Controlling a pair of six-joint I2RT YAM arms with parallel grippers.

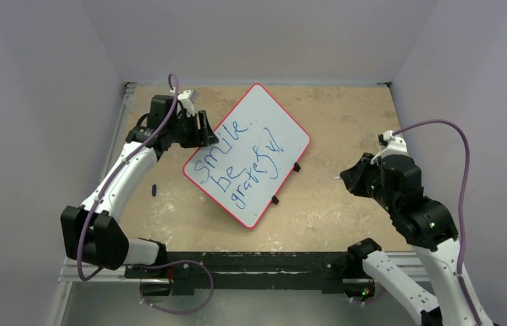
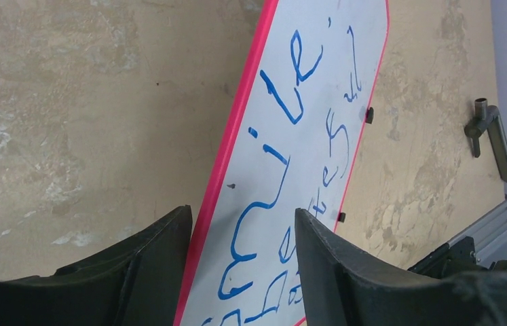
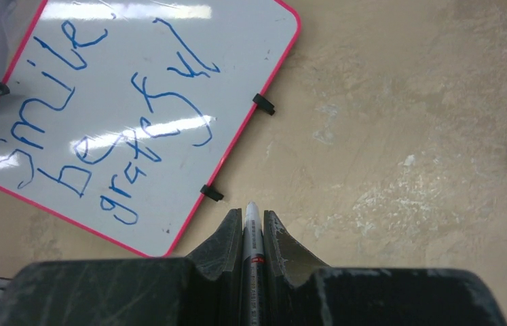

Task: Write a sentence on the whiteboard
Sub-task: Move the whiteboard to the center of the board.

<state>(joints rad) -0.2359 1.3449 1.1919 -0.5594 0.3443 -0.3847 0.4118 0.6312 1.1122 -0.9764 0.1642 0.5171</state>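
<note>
The red-rimmed white whiteboard (image 1: 264, 115) bearing the blue sentence (image 1: 237, 163) is held at a tilt above the worn tan table (image 1: 345, 115) under pale walls (image 1: 250, 34), the left gripper (image 2: 240, 216) half-open astride its rim, and the right gripper (image 3: 251, 214), beside it, clamped on a grey marker (image 3: 252, 234).

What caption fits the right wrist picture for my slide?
Right gripper holds a marker beside the whiteboard reading "smile be grateful".

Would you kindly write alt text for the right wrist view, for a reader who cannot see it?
The right pincer is shut on a marker, its pale tip pointing out over the tan table. Up and to the left lies the whiteboard, red-rimmed, bearing the sentence "smile be grateful" in blue handwriting across three slanted lines.
</note>
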